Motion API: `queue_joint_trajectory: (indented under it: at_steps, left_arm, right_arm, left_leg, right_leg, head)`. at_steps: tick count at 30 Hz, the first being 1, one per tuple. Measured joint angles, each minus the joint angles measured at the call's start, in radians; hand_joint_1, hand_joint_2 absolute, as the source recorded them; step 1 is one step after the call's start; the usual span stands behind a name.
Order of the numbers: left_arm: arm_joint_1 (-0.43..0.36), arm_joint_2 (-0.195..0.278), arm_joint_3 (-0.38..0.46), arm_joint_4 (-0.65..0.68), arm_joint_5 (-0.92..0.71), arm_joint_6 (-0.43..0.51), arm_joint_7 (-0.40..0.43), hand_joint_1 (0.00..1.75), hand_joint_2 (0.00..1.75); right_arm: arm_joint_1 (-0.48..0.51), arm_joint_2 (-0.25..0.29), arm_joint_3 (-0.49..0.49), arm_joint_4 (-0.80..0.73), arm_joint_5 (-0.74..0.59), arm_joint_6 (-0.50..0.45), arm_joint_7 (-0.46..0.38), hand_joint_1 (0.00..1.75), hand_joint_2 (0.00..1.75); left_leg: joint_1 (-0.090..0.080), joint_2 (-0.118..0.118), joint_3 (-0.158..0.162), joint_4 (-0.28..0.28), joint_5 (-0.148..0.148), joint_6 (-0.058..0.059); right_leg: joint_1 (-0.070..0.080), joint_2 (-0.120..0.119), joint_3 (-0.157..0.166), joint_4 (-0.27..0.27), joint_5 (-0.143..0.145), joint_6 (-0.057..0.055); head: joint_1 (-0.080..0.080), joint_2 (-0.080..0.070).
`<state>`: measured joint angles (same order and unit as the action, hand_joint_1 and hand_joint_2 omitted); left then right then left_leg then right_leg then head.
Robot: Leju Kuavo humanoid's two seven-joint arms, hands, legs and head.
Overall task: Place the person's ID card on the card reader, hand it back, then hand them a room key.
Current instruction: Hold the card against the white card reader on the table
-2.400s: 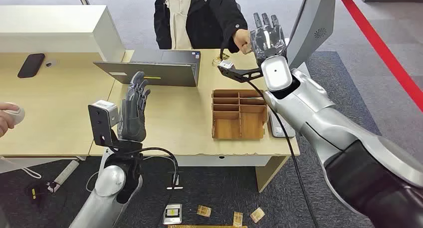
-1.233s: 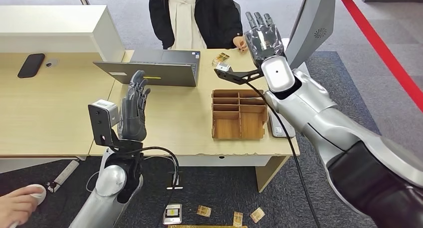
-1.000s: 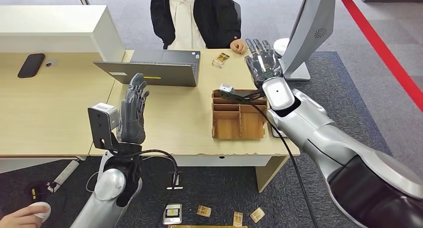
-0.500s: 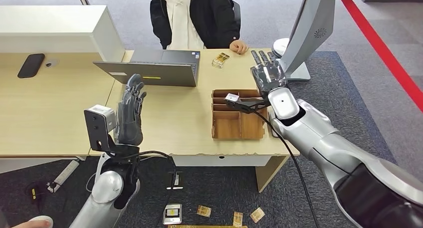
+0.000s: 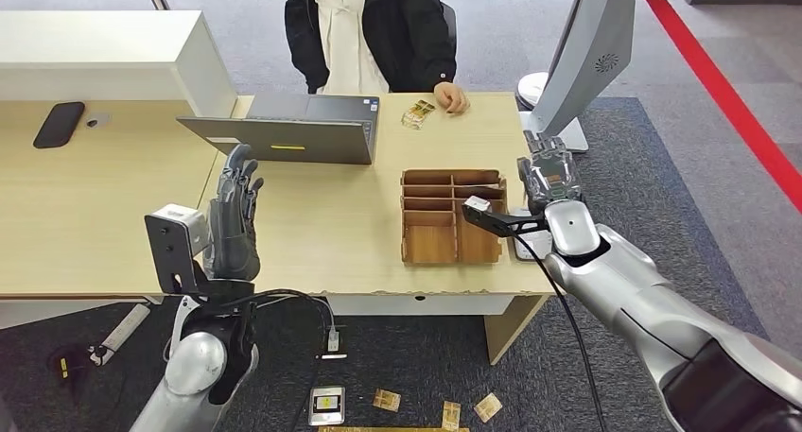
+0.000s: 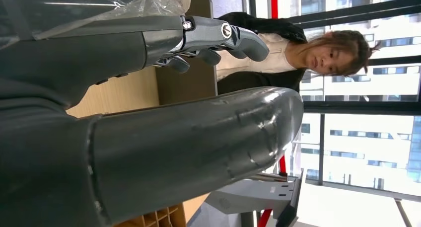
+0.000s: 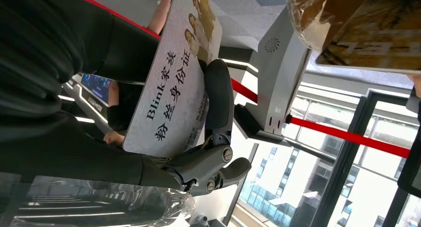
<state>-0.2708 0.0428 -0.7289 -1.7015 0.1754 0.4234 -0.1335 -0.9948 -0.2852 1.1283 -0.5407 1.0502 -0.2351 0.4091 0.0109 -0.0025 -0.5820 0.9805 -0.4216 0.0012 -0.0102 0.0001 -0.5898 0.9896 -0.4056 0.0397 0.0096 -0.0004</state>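
At right of centre in the head view, the right hand grips the ID card, held flat against the fingers with its printed face showing in the right wrist view. The hand hangs above the right edge of the desk, and the card reader, a pale slab mostly hidden under the forearm, lies just below and nearer the frame's bottom, beside the wooden tray. The coming move looks to be a short drop down onto that slab. The card stands near upright, so it will likely need tipping flat first. The left hand is raised at lower left, fingers apart and holding nothing, well apart from the reader. The person waits at top centre, one hand resting on the far edge.
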Motion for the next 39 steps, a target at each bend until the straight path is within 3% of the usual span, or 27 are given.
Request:
queue_joint_trajectory:
  at_steps: [14,31,35,39]
  left_arm:
    - [0.002,-0.005,0.003,0.003,-0.024,-0.034,-0.011,0.0,0.0]
    - [0.01,-0.008,0.009,0.003,-0.03,-0.051,0.005,0.0,0.0]
    - [0.011,-0.008,0.01,0.003,-0.03,-0.058,0.006,0.0,0.0]
    - [0.017,-0.008,0.013,0.003,-0.029,-0.071,0.005,0.0,0.0]
  right_arm:
    - [0.001,-0.028,-0.026,-0.012,0.008,0.025,0.021,1.75,1.75]
    - [0.068,-0.116,-0.071,-0.022,-0.037,0.065,0.062,1.75,1.75]
    - [0.087,-0.13,-0.077,-0.032,-0.048,0.084,0.034,1.75,1.75]
    - [0.111,-0.15,-0.085,-0.061,-0.089,0.119,-0.053,1.75,1.75]
  left_leg:
    - [0.0,0.0,0.0,0.0,0.0,0.0]
    - [0.0,0.0,0.0,0.0,0.0,0.0]
    - [0.0,0.0,0.0,0.0,0.0,0.0]
    - [0.0,0.0,-0.001,0.0,0.0,0.0]
  right_leg:
    - [0.0,0.0,0.0,0.0,0.0,0.0]
    - [0.0,0.0,0.0,0.0,0.0,0.0]
    - [0.0,0.0,0.0,0.0,0.0,0.0]
    - [0.0,0.0,0.0,0.0,0.0,0.0]
  head:
    - [0.0,0.0]
    - [0.0,0.0]
    - [0.0,0.0]
    - [0.0,0.0]
